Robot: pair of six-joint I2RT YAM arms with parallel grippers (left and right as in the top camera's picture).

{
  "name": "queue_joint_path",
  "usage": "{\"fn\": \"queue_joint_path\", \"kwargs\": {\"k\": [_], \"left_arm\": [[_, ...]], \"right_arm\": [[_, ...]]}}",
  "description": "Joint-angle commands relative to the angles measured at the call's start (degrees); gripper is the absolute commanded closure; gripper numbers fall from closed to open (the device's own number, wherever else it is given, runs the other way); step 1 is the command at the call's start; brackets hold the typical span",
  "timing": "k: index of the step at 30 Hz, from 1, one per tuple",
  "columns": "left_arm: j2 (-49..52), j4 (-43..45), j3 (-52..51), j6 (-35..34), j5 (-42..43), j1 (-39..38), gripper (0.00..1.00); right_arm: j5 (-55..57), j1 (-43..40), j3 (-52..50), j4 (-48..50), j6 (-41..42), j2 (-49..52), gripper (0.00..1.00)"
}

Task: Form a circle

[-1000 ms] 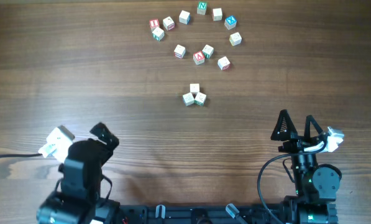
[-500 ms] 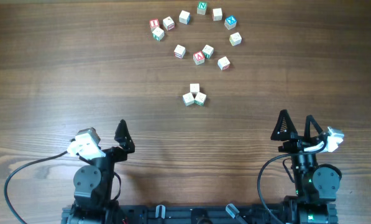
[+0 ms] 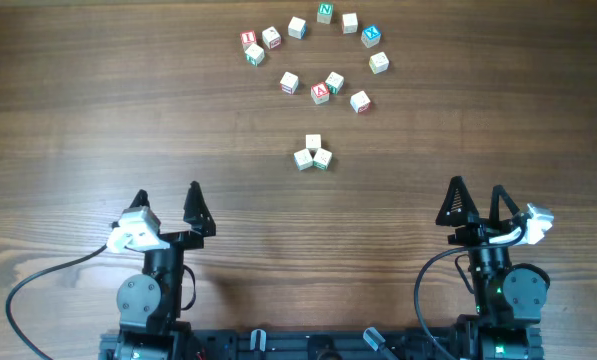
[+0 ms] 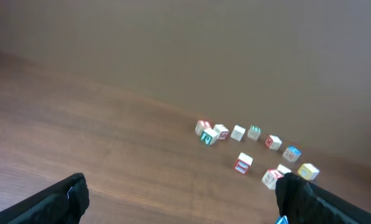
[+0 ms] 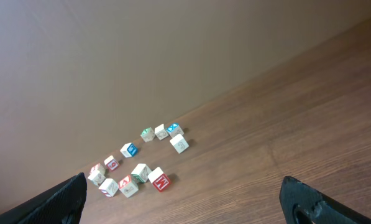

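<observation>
- left gripper [image 3: 168,196] and right gripper [image 3: 477,190] both sit at the near edge of the table [image 3: 78,120], jaws spread wide, nothing in them
- trio of cubes [image 3: 313,153] huddled together mid-table, touching
- farther back the other alphabet cubes [image 3: 320,91] lie in a loose ragged arc with gaps, not a closed ring

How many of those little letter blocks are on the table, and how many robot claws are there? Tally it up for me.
Letter blocks: 15
Grippers: 2, the left gripper and the right gripper
Total: 17
</observation>
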Motion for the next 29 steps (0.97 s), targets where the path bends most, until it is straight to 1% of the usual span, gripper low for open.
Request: {"fn": "queue_joint_path", "kwargs": {"k": [1, 2, 29], "left_arm": [[-0.6, -2.9, -1.0, 0.7, -0.1, 0.5, 0.0], [-0.6, -2.7, -1.0, 1.5, -0.1, 0.5, 0.0], [-0.6, -2.6, -1.0, 1.4, -0.1, 0.5, 0.0]], "right_arm": [[-0.2, 0.2, 0.0, 0.2, -1.0, -0.3, 0.0], [-0.2, 0.2, 0.0, 0.2, -1.0, -0.3, 0.0], [-0.2, 0.2, 0.0, 0.2, -1.0, -0.3, 0.0]]}}
